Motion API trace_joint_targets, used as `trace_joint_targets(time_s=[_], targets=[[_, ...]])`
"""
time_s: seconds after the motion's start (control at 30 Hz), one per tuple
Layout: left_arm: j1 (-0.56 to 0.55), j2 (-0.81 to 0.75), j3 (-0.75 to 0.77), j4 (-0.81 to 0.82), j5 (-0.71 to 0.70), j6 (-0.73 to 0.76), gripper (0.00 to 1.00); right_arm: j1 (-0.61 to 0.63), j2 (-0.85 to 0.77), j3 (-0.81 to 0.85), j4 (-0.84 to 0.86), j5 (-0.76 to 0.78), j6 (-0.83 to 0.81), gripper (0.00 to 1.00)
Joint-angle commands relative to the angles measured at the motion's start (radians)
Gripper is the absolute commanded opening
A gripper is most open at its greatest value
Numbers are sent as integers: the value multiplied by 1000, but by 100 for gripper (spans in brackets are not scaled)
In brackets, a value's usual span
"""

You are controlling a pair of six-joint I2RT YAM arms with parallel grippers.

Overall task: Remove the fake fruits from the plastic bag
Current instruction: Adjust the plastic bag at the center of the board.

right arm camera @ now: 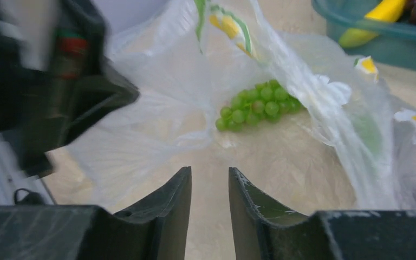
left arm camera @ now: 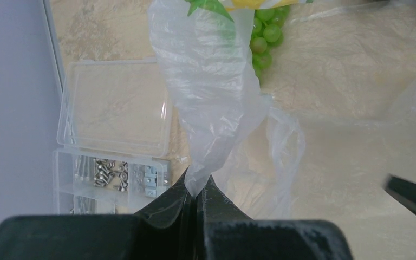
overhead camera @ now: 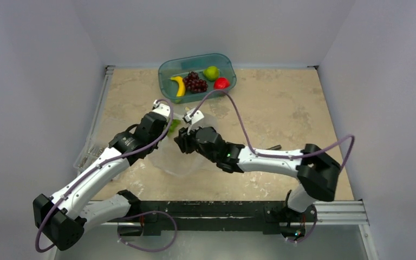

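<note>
Your plastic bag [overhead camera: 180, 161] lies central on the tabletop [overhead camera: 281, 108] with one grape bunch [right arm camera: 257, 105] inside. At its 12 o'clock the tub [overhead camera: 165, 72] holds the banana [overhead camera: 179, 85] and the other grape bunch [overhead camera: 196, 82]; the parts box [left arm camera: 114, 179] lies at its 9 o'clock.

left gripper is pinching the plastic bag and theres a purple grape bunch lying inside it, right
Not quite. The left gripper is pinching the plastic bag, but the bunch lying inside it is the green grape bunch, as the right wrist view shows. The purple grape bunch sits in the teal tub, seen from the top view.
</note>
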Motion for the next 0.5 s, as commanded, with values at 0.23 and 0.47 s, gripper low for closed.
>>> trace_joint_targets(time_s=[0.23,0.47], targets=[[0,-107,-13,87,-14,19,0,-11,387,304,-218,479,-10,30],[-1,-107,-14,88,-3,26,0,-26,471,332,-265,697,-83,34]])
